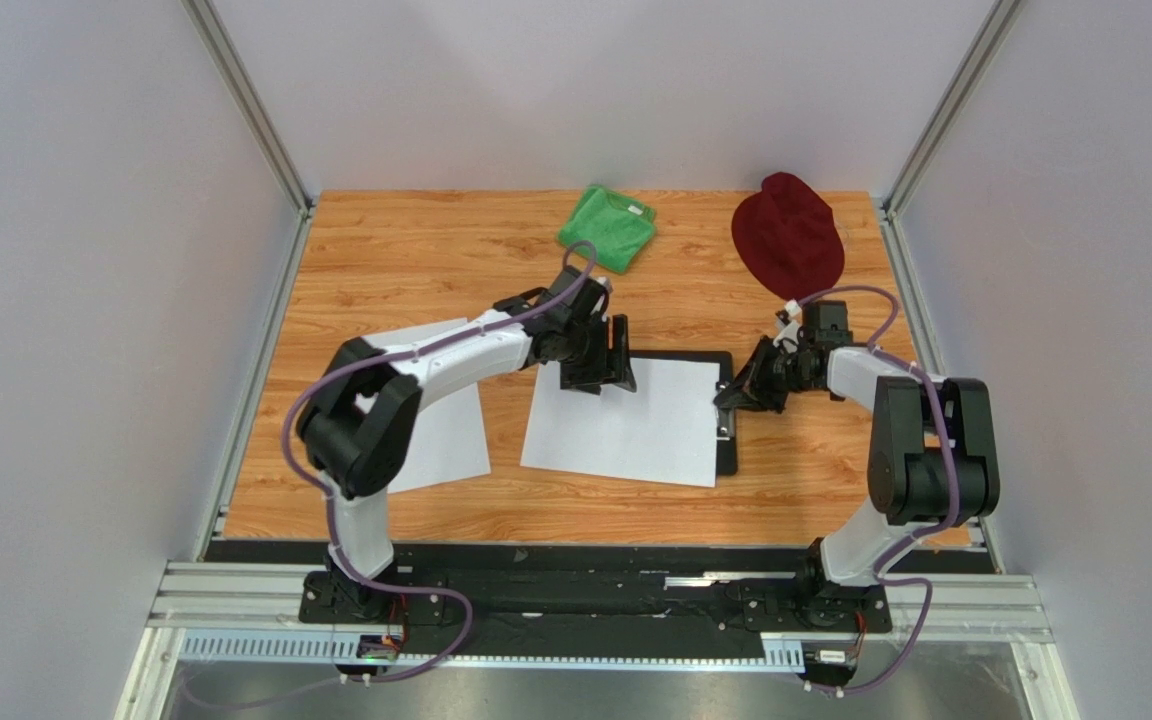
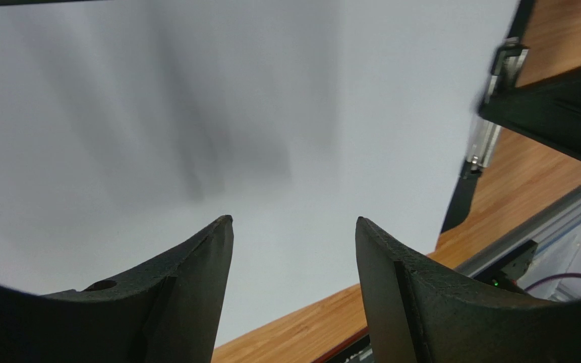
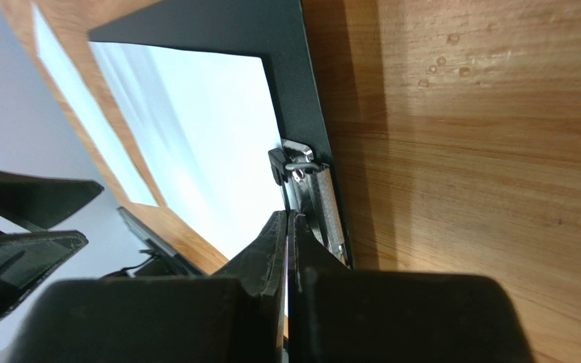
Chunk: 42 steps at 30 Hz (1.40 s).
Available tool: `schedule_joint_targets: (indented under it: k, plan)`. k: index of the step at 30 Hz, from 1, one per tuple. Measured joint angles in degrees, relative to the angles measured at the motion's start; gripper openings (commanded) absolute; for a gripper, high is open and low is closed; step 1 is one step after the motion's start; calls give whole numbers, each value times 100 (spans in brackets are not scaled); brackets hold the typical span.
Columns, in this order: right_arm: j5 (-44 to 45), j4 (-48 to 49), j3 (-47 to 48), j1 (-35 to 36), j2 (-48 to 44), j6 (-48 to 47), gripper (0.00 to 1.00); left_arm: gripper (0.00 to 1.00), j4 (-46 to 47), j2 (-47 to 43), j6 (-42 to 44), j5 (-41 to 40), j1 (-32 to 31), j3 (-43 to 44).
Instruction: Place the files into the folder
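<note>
A white sheet (image 1: 627,423) lies on the black folder (image 1: 690,360) at the table's middle, covering most of it. The folder's silver clip (image 1: 723,408) sits at its right short edge. A second white sheet (image 1: 444,438) lies to the left, partly under my left arm. My left gripper (image 1: 606,360) is open and empty, low over the far edge of the sheet (image 2: 195,113). My right gripper (image 1: 732,393) is shut, its tips (image 3: 287,215) against the clip (image 3: 318,204) by the sheet's edge (image 3: 210,136). The folder's border (image 3: 271,45) shows only along the sheet's far and right edges.
A green cloth (image 1: 608,225) lies at the back middle and a dark red hat (image 1: 788,233) at the back right. Metal frame posts stand at the back corners. A black and silver rail runs along the near edge (image 1: 597,593).
</note>
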Motion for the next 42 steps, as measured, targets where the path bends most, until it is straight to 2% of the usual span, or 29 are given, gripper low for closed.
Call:
schedule_joint_targets:
  k: [2, 3, 5, 6, 12, 17, 21, 30, 36, 42]
  plan:
    - [317, -188, 155, 197, 0, -92, 21, 68, 105, 420, -92, 66, -31, 35]
    - [481, -286, 234, 291, 0, -133, 31, 68, 111, 595, -125, 85, -39, 35]
    - [863, -503, 393, 487, 0, -234, 41, 68, 157, 691, -234, 221, -22, 83]
    - [1032, -643, 485, 584, 0, -289, 53, 68, 221, 691, -249, 175, -24, 92]
    - [1976, -1362, 973, 1113, -61, -546, 75, 68, 374, 713, -415, 131, -44, 46]
    - [2621, -1661, 1152, 1279, -212, -776, 77, 68, 452, 713, -494, 136, -44, 15]
    - [2911, -1670, 1152, 1272, -181, -1010, 56, 68, 452, 713, -507, 136, -44, 15]
    - [2970, -1390, 935, 1274, 103, -1139, 57, 68, 452, 713, -505, 136, -44, 15]
    - [2981, -1274, 872, 1290, 201, -1134, 47, 68, 452, 713, -505, 136, -42, 15]
    - [3209, -1189, 841, 1405, 205, -1064, 47, 68, 452, 713, -507, 136, -42, 15]
